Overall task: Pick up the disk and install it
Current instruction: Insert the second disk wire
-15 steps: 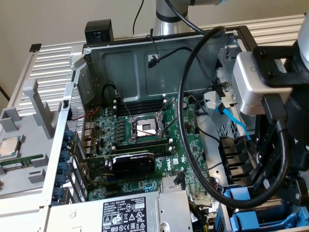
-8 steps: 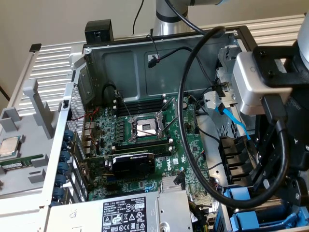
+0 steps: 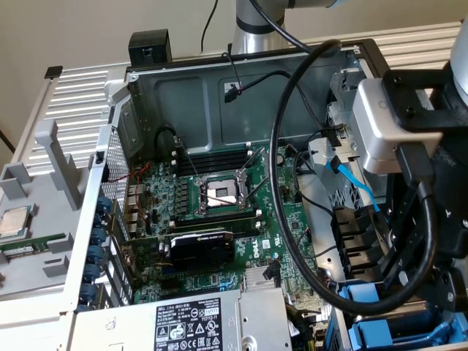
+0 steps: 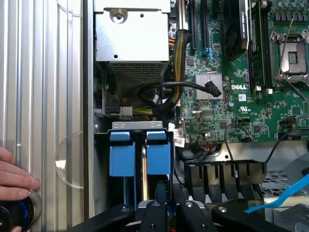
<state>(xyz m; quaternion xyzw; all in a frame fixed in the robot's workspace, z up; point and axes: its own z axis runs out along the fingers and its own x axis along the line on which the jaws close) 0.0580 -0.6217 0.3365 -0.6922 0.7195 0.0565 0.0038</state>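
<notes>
Exterior view
- Case (image 3: 146,102): open, lying on the desk, its inside facing the camera.
- Motherboard (image 3: 278,219): flat in the case, with an open socket (image 3: 219,194) at its middle and a black card (image 3: 201,248) nearer the camera.
- Power supply (image 3: 190,322): grey box with a black-and-white label, at the near edge.
- Chip (image 3: 13,223): small silver square on a grey tray, outside the case at the exterior view's left.
- Arm (image 3: 439,190): black, over the case at the exterior view's right, with a silver camera (image 3: 380,124) on it and a thick black cable (image 3: 281,219) looping down past the board.
- Disk (image 3: 387,333): blue carrier frame at the near corner on the exterior view's right, below the arm.

Wrist view
- Gripper (image 4: 161,200): black fingers drawn close together, pinching a blue part of the disk's carrier.
- Disk (image 4: 158,157): seen edge-on, two blue carrier blocks side by side with a dark gap between them, standing in the bay beside the case's wall and next to the motherboard (image 4: 241,96).
- Power supply (image 4: 133,34): beyond the bay, with a bundle of wires below it.
- Hand (image 4: 14,174): a person's, on the ribbed desk outside the case, fingertips touching a black knob (image 4: 17,212).
</notes>
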